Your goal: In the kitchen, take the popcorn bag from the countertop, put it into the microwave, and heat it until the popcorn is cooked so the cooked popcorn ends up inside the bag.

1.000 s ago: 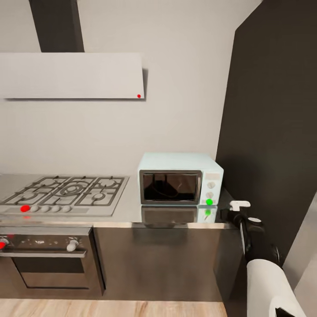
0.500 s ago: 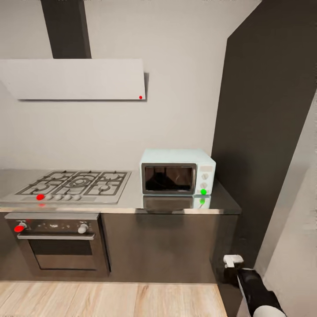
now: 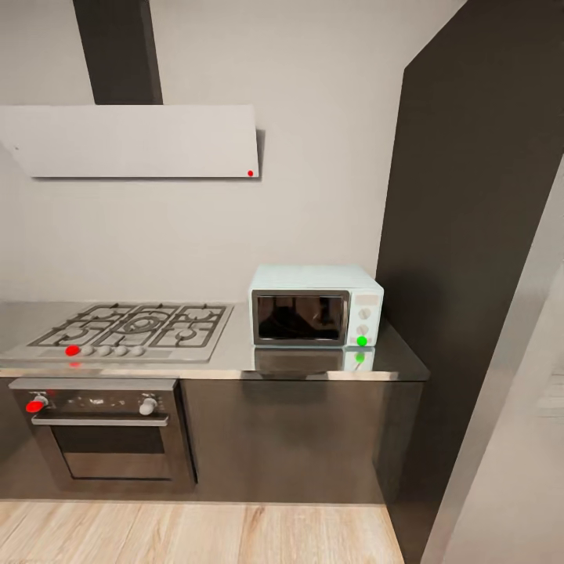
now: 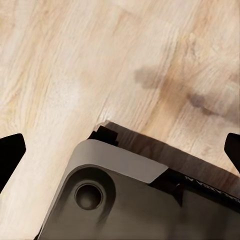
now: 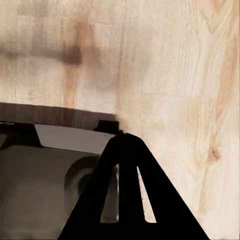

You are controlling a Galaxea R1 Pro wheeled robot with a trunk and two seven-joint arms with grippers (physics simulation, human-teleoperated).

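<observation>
The pale mint-blue microwave (image 3: 316, 305) stands at the right end of the grey countertop (image 3: 235, 356), its dark glass door shut and a green dot on its lower knob. The popcorn bag and the popcorn are out of view; the glass is too dark to see through. My left gripper (image 4: 125, 145) hangs open over the wooden floor, its black fingertips (image 4: 11, 150) far apart with nothing between them. My right gripper (image 5: 126, 140) is shut, its black fingers (image 5: 125, 190) pressed together to a point above the floor.
A gas hob (image 3: 129, 329) lies left of the microwave, above a steel oven (image 3: 106, 431). A grey hood (image 3: 133, 141) hangs on the wall. A tall dark cabinet (image 3: 470, 235) closes the right side. My grey base (image 4: 125, 205) sits over pale wooden floor (image 3: 196, 533).
The camera has drawn back from the counter, so the microwave looks smaller. My right arm, raised near the counter's right end a second ago, has dropped out of the head view.
</observation>
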